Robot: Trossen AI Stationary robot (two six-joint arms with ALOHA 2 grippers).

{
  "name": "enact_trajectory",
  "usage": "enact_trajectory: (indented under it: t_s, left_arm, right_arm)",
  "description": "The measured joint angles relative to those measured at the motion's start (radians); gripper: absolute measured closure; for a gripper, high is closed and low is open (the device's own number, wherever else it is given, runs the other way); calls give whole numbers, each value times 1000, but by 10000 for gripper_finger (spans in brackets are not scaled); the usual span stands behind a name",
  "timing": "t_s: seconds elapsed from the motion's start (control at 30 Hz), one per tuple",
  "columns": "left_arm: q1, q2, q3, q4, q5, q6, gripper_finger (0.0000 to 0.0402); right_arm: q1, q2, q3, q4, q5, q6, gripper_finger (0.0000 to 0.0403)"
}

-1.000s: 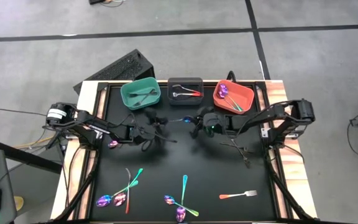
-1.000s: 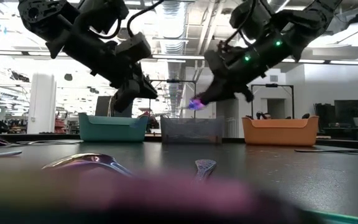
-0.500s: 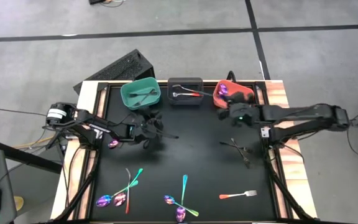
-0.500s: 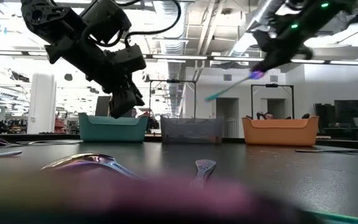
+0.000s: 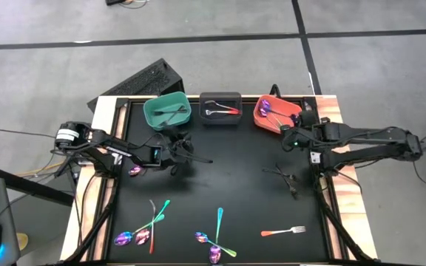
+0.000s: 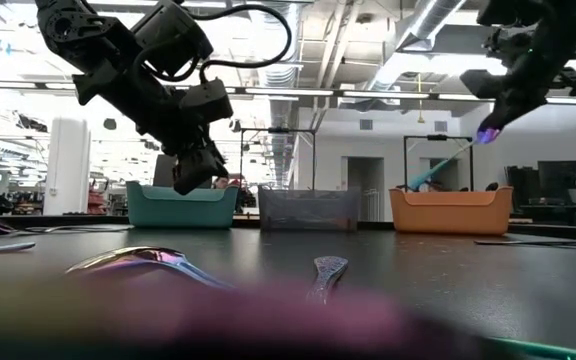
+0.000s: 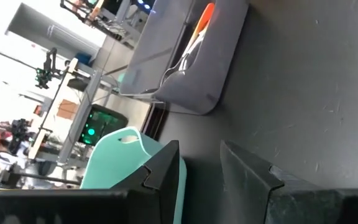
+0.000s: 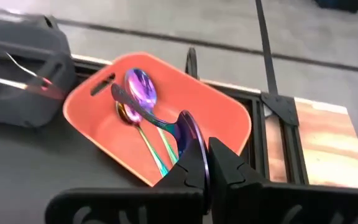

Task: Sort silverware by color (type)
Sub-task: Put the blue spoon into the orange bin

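Iridescent spoon [image 8: 188, 134] pinched in right gripper [image 8: 207, 163], bowl half hidden; left gripper [image 7: 201, 163] spread.

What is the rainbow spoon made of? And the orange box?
The rainbow spoon in the right tool looks like polished metal with a purple-teal coating; it shines like a mirror. The orange box looks like matte plastic, with smooth rounded corners and no shine.

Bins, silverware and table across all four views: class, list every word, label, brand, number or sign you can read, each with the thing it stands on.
None can be read.
The teal bin, grey bin and orange bin show no lettering.
The silverware on the black table shows none.
Signs in the room behind, in the low view, are too small and blurred to read.
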Motion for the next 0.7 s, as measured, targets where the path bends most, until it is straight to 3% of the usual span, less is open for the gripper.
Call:
enact_trajectory:
  t_s: [0.23,0.37,0.7]
  left_arm:
    - [0,0,0,35,8,11,292]
    - [0,0,0,35,22,11,292]
    - [26,0,0,17,24,1,292]
  right_arm:
    - [-105,42,0,-43,-120,-13,390]
    - [-140,65,0,-56,-122,-27,390]
    - [-88,31,0,127,68,-103,390]
